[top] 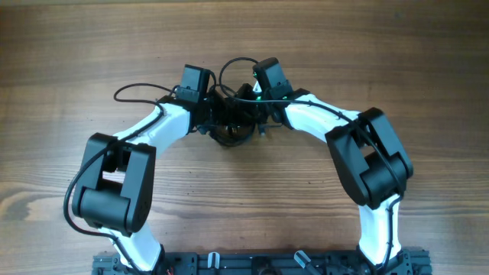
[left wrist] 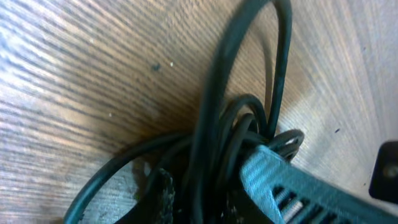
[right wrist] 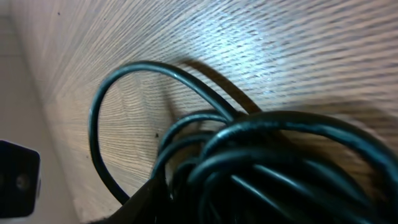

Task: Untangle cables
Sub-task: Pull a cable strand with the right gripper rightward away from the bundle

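The cables (top: 232, 131) are thin black cords knotted into a small bundle at the table's middle, between my two wrists. One loose loop (top: 136, 92) trails out to the left, and another arcs over the far side. My left gripper (top: 218, 114) is closed round several strands. In the left wrist view these cords (left wrist: 214, 134) run between a dark finger (left wrist: 163, 194) and a teal ribbed piece. My right gripper (top: 249, 114) grips the bundle from the other side. In the right wrist view the coiled cords (right wrist: 280, 155) fill the jaws, and only one dark finger (right wrist: 140, 202) shows.
Both white arms bend inward from the near edge and meet at the bundle. A black rail (top: 260, 263) runs along the near edge. Bare wooden tabletop (top: 397, 53) lies all around.
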`<state>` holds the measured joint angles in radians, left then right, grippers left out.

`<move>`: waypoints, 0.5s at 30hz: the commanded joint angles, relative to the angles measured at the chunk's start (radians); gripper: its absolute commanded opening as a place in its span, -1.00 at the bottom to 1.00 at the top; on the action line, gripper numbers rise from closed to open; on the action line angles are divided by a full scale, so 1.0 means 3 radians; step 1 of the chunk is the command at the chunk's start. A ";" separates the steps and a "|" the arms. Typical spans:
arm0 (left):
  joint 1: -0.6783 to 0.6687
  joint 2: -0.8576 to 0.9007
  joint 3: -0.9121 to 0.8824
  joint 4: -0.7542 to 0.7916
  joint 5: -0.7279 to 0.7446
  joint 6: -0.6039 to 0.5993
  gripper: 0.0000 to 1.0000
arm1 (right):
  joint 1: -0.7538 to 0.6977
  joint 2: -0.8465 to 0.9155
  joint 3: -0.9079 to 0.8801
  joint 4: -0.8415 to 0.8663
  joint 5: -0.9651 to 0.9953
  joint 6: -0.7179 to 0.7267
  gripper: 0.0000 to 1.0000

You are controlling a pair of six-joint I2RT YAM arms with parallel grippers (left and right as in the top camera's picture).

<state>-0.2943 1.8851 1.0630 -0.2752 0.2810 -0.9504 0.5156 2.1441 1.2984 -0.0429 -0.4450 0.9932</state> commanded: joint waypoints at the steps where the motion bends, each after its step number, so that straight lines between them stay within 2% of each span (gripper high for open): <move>1: -0.0060 0.0111 -0.0043 -0.0126 -0.0058 -0.0015 -0.54 | 0.0017 0.0239 0.0010 0.0121 -0.0006 0.0130 -0.30; 3: -0.0060 0.0111 -0.0043 -0.0146 -0.0058 -0.0015 -0.55 | 0.0017 0.0312 0.0010 0.0128 -0.0006 0.0183 -0.33; 8: -0.0058 0.0111 -0.0045 -0.0178 -0.0084 -0.0015 -0.56 | 0.0008 0.0342 0.0011 0.0112 -0.0083 0.0070 -0.78; 15: -0.0056 0.0111 -0.0045 -0.0184 -0.0137 -0.0017 -0.56 | -0.0097 0.0271 0.0011 0.0112 -0.0355 -0.0159 -0.91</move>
<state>-0.3004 1.8851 1.0679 -0.2989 0.2661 -0.9501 0.5041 2.1883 1.3025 -0.0006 -0.5167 0.9989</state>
